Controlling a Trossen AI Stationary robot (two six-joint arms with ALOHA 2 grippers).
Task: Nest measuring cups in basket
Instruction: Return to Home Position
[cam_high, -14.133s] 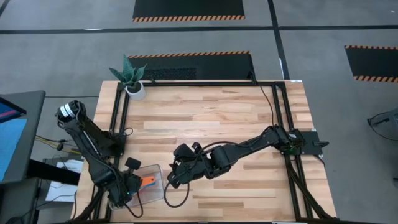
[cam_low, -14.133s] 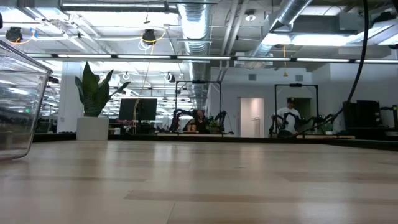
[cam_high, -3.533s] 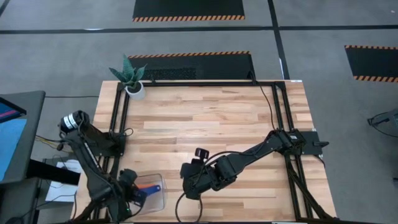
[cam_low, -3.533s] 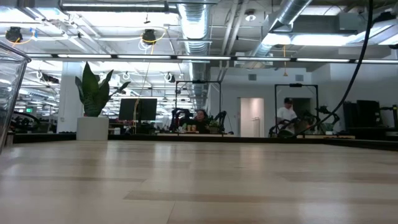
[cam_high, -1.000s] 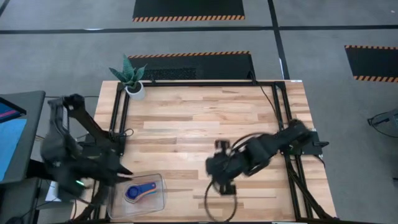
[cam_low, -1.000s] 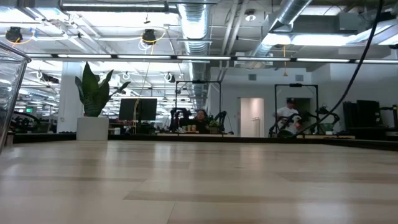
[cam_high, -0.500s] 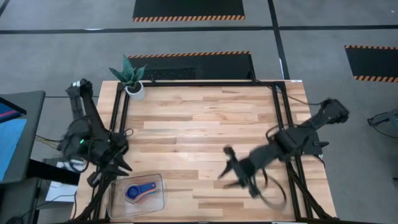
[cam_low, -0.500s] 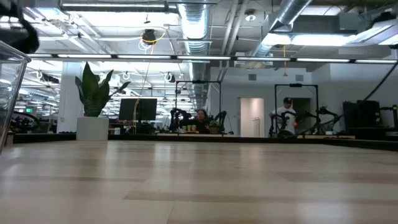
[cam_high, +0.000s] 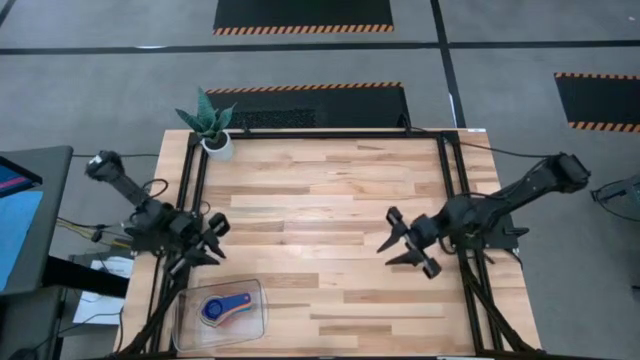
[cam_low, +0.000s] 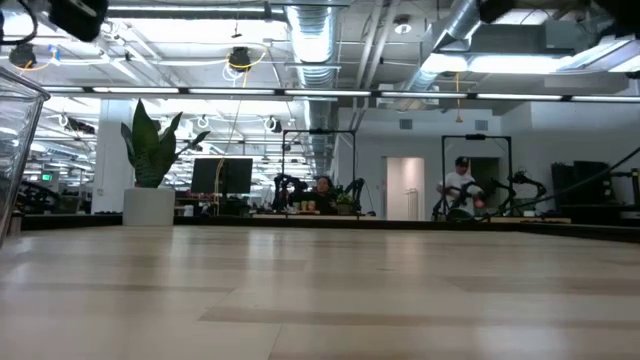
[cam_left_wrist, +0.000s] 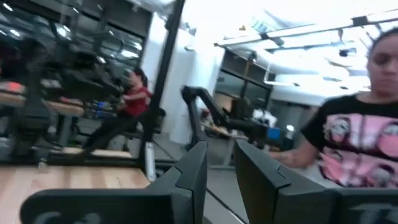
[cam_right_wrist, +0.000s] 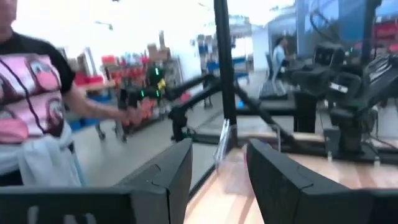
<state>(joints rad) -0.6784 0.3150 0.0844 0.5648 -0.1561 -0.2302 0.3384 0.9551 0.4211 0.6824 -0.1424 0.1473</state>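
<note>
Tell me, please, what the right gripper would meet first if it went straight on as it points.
Probably nothing on the table; whether it would meet the left gripper or pass it is unclear.

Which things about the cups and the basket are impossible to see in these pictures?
High view: the blue cup on top covers whatever lies under it in the basket; only thin coloured edges show.
Low view: the left edge cuts off the basket; no cup shows.
Wrist views: both face the room, not the basket.
</note>
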